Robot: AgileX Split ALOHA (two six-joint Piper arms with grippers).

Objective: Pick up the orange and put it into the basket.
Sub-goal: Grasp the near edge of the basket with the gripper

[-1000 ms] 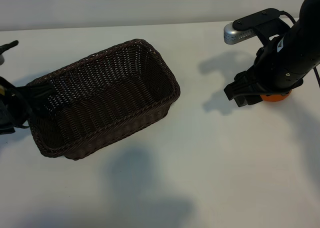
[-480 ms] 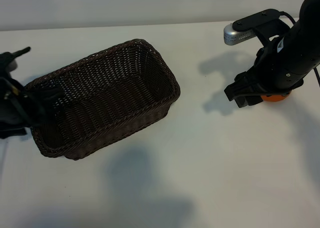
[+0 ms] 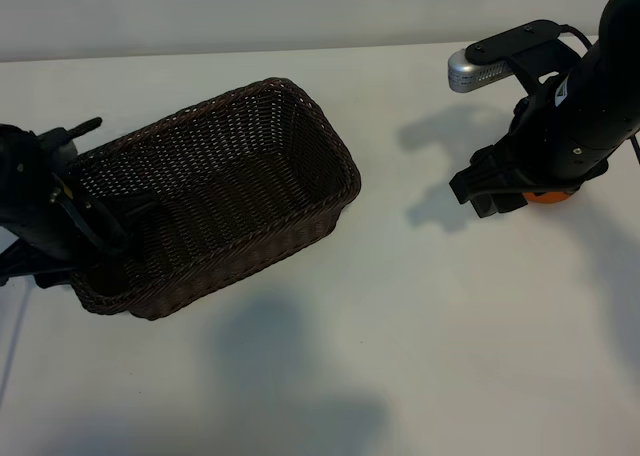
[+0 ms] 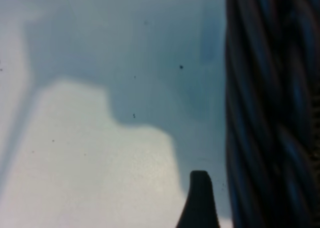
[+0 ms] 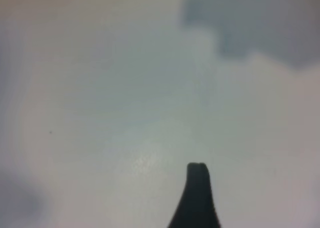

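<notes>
The basket lies on the white worktop toward its left side, set at a slant, its open top facing up; nothing shows inside it. The left gripper is at the basket's left end, pointing steeply down over the braided rim, jaws spread wide and gripping nothing that I can make out; in the left wrist view one dark fingertip stands just beside the woven wall, with bare worktop on its other side. Over by the right edge of the worktop sits the orange, mostly hidden under the right gripper; only a sliver of orange skin peeks out below the black housing. The right gripper's jaws are spread too; whether they touch the fruit I cannot tell.
</notes>
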